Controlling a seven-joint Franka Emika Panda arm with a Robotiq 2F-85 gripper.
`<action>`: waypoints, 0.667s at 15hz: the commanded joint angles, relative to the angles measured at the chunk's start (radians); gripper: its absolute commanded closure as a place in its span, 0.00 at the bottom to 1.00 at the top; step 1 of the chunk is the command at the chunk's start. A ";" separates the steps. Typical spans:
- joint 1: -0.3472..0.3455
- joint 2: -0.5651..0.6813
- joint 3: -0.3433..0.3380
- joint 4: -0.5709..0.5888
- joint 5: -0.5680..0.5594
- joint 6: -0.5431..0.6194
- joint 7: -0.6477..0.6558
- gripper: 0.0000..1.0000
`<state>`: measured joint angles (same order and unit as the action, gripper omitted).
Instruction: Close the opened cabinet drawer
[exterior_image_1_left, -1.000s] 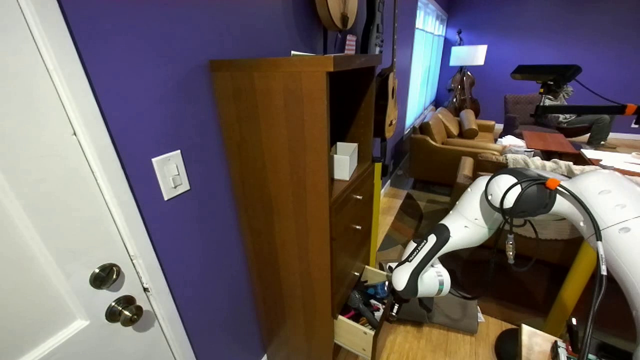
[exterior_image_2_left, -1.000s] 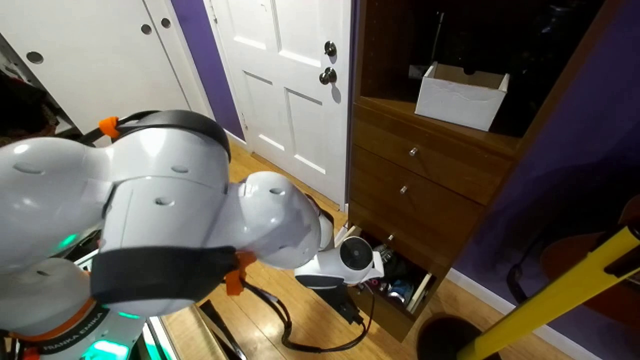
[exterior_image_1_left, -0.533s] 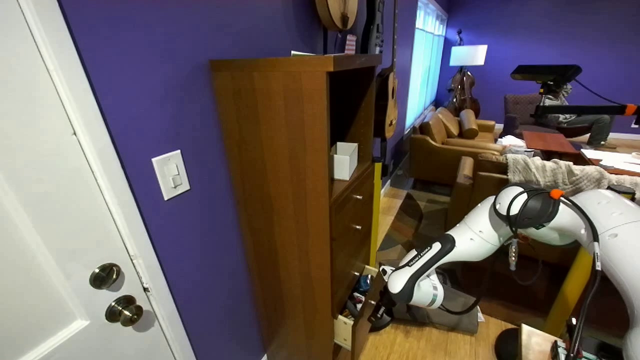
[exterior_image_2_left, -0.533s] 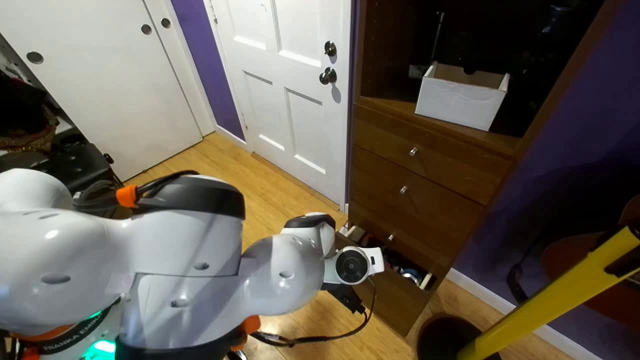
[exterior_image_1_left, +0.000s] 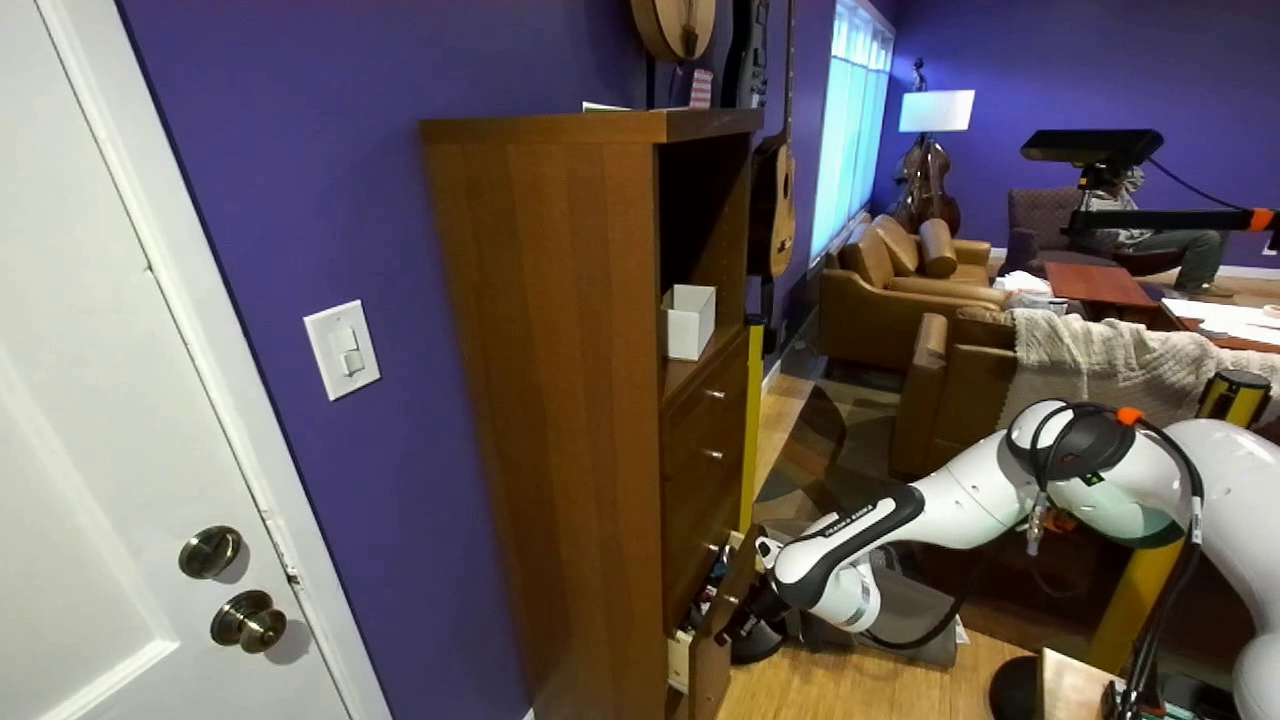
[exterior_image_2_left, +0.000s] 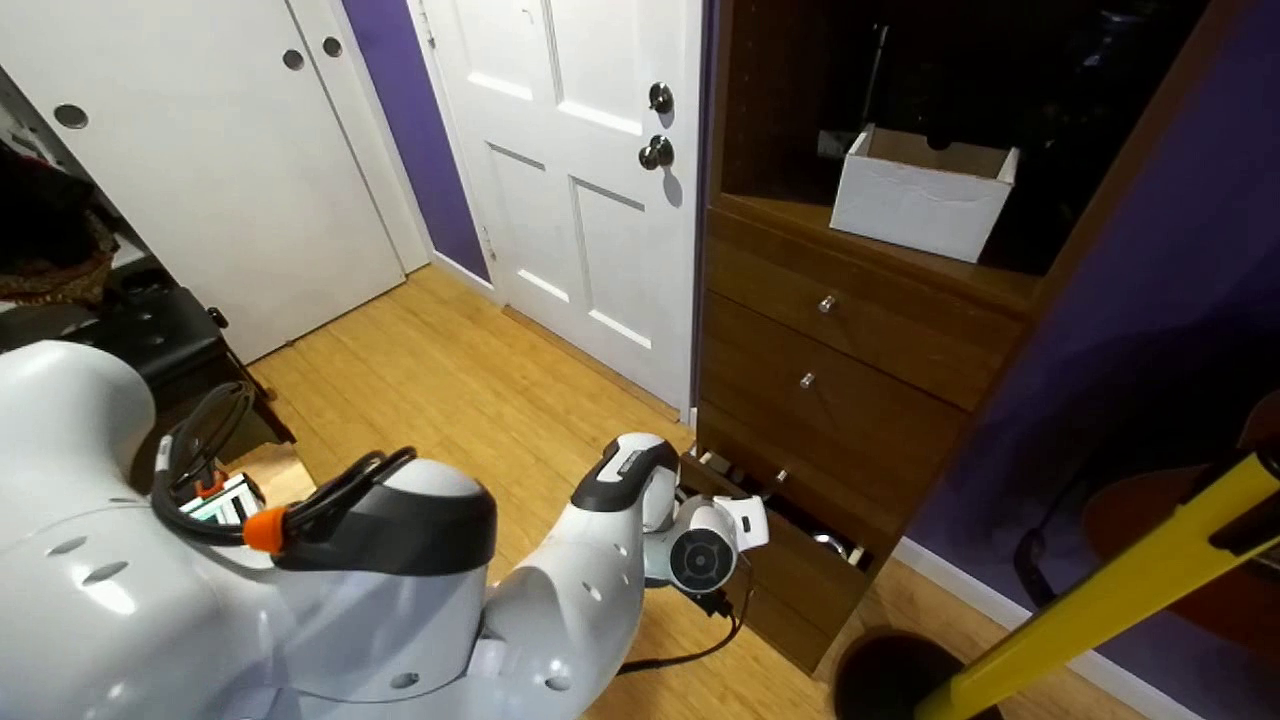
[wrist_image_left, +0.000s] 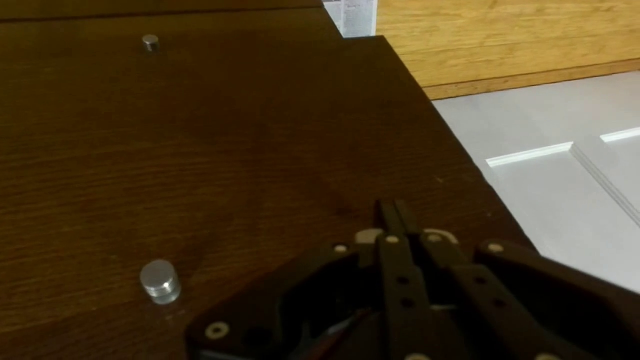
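The tall brown cabinet (exterior_image_1_left: 570, 400) stands against the purple wall. Its fourth drawer (exterior_image_1_left: 712, 668) from the top is partly open, with a narrow gap showing clutter; its front also shows in an exterior view (exterior_image_2_left: 800, 592). My gripper (exterior_image_1_left: 724, 637) is low in front of it, fingertips at the drawer front, apparently touching. In an exterior view the arm hides the fingertips. In the wrist view, my gripper (wrist_image_left: 397, 216) has its fingers together with nothing visible between them, before a dark brown wooden front with two clear knobs (wrist_image_left: 161, 281). The drawers above (exterior_image_2_left: 830, 400) are flush.
A yellow post (exterior_image_2_left: 1090, 600) on a dark round base (exterior_image_2_left: 890, 680) stands beside the cabinet. A white box (exterior_image_2_left: 920, 200) sits on the open shelf. A white door (exterior_image_2_left: 590, 200) is on the cabinet's other side. A grey object (exterior_image_1_left: 905, 620) lies on the wooden floor behind the arm.
The drawer has slid inward and its gap has narrowed. My gripper has moved toward the cabinet with it. The arm's elbow and upper links have lowered and shifted.
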<state>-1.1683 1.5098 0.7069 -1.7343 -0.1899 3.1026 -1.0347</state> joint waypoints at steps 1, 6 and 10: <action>-0.079 -0.002 0.083 -0.067 0.114 0.004 -0.166 1.00; -0.105 -0.016 0.148 -0.083 0.331 -0.017 -0.394 1.00; -0.042 -0.020 0.083 -0.048 0.380 0.052 -0.427 1.00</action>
<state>-1.2492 1.4896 0.8423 -1.8016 0.1656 3.1012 -1.4432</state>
